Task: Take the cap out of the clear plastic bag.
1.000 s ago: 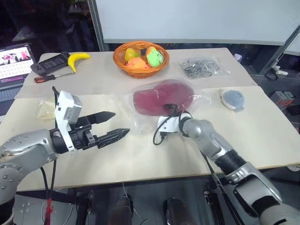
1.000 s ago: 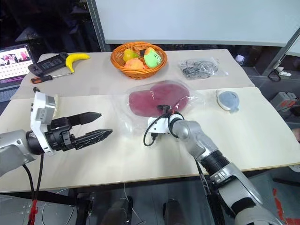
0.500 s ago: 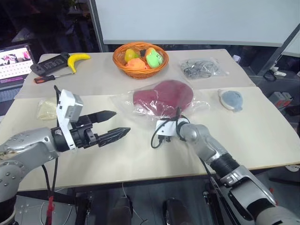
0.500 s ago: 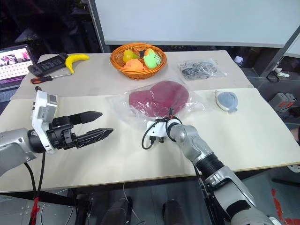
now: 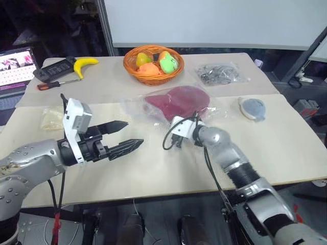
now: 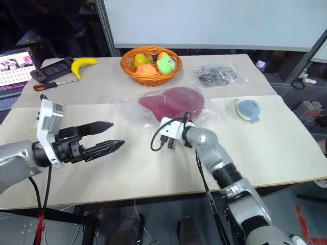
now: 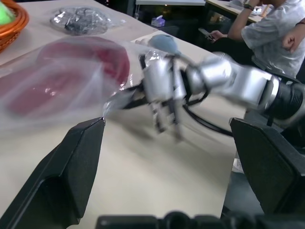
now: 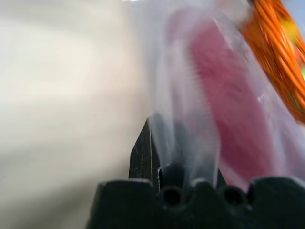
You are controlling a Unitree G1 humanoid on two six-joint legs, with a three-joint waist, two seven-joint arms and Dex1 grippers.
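cap (image 5: 176, 101): still inside clear plastic bag (image 5: 153, 104), mid-table, just beyond right gripper (image 5: 190, 120)
right gripper: clenched on bag's near edge
left gripper (image 5: 127, 135): spread wide, empty, well apart from bag
change: right gripper just shut on bag edge; right wrist rolled

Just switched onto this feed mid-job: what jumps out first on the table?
The maroon cap, sealed inside the clear plastic bag at the table's middle, with the right gripper shut on the bag's near edge. The left gripper waits open to the left, off the bag. Behind sits an orange fruit basket.
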